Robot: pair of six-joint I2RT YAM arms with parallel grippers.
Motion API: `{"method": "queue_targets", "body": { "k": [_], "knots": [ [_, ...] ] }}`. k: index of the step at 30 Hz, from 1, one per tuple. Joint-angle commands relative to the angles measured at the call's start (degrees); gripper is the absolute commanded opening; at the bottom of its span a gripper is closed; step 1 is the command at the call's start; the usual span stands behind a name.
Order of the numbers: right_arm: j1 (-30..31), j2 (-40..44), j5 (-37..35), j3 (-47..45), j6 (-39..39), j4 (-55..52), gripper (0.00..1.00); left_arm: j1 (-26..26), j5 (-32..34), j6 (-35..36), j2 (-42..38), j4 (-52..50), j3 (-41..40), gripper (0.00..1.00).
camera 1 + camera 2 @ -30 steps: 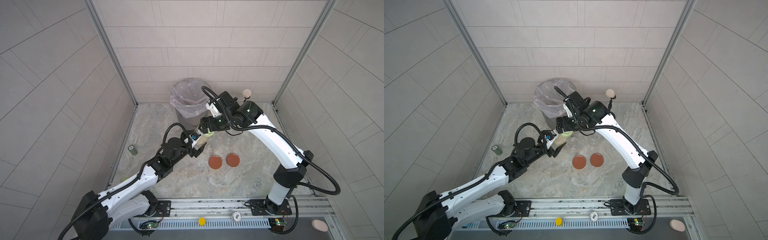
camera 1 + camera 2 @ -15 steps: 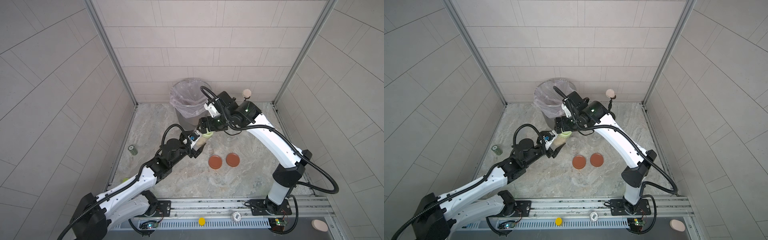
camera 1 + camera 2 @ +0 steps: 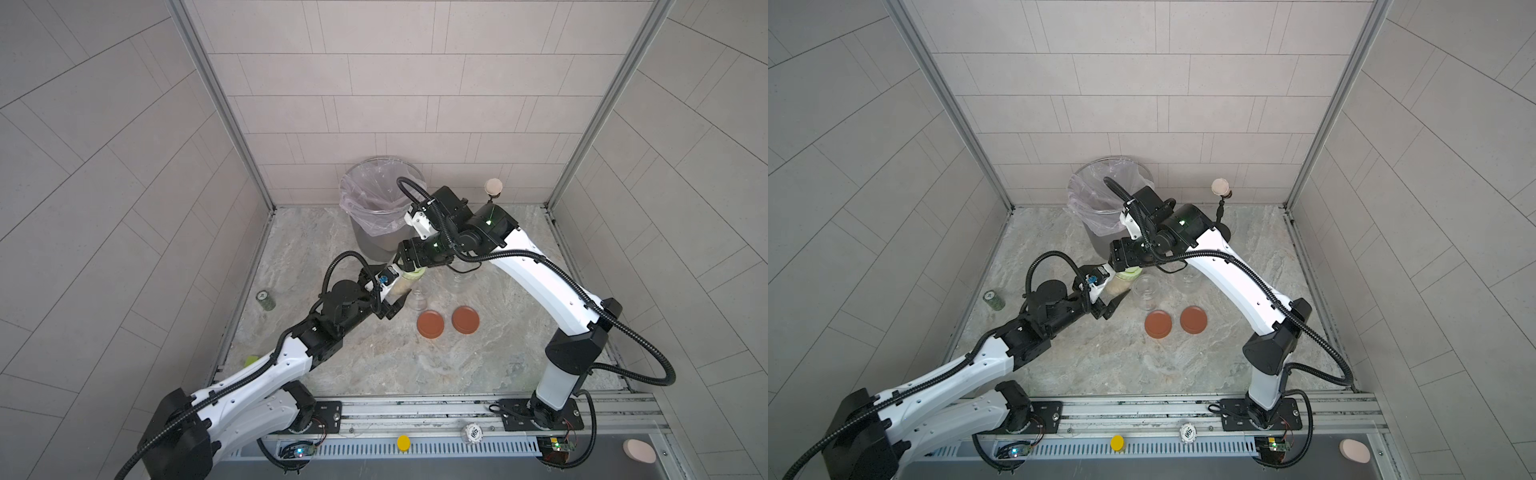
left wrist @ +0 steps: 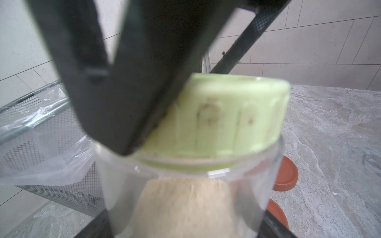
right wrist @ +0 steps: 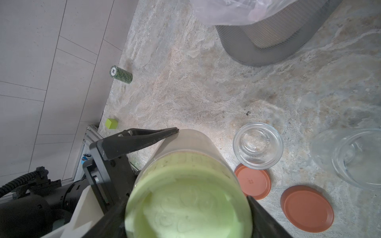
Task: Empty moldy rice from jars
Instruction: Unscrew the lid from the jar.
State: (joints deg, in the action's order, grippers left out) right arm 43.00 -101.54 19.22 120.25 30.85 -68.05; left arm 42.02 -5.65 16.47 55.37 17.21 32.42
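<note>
A clear jar [image 3: 402, 286] holding moldy rice [image 4: 181, 206] is tilted above the table, with my left gripper [image 3: 395, 296] shut on its glass body. Its pale green lid [image 5: 185, 206] is on the jar. My right gripper [image 3: 409, 266] comes from above, and its dark fingers [image 4: 123, 82] press on both sides of that lid [image 4: 226, 115]. Two more jars [image 3: 1146, 291] [image 3: 1191, 282] stand open on the table with no rice showing in them. Their rust-red lids [image 3: 1158, 324] [image 3: 1193, 319] lie flat in front of them.
A grey mesh bin [image 3: 376, 208] with a clear liner stands at the back, just behind both grippers. A small dark green can [image 3: 265, 299] stands near the left wall. A lime cube [image 5: 111, 123] lies by the front left edge.
My right gripper's jaws have closed in on the green lid. The left arm and the jar have barely moved.
</note>
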Motion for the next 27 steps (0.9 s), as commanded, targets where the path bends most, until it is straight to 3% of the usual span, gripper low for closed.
{"method": "queue_targets", "body": {
  "k": [1,11,20,27],
  "knots": [
    [2.12,0.99,4.75,-0.59,-6.47,-3.64,0.77,0.06,-1.1,-0.38,-1.81,9.46,2.02,0.08],
    [1.32,-2.32,12.34,5.83,-24.51,-8.97,0.69,-0.97,-4.93,-2.8,-3.19,8.8,2.2,0.07],
    [-0.78,-5.03,21.96,10.6,-47.15,-13.71,0.68,-1.35,-7.34,-4.93,-2.71,9.22,1.68,0.05],
    [-1.79,-5.59,24.95,13.25,-62.67,-16.36,0.66,-1.37,-8.15,-5.72,-2.73,8.89,1.33,0.05]
  ]
}}
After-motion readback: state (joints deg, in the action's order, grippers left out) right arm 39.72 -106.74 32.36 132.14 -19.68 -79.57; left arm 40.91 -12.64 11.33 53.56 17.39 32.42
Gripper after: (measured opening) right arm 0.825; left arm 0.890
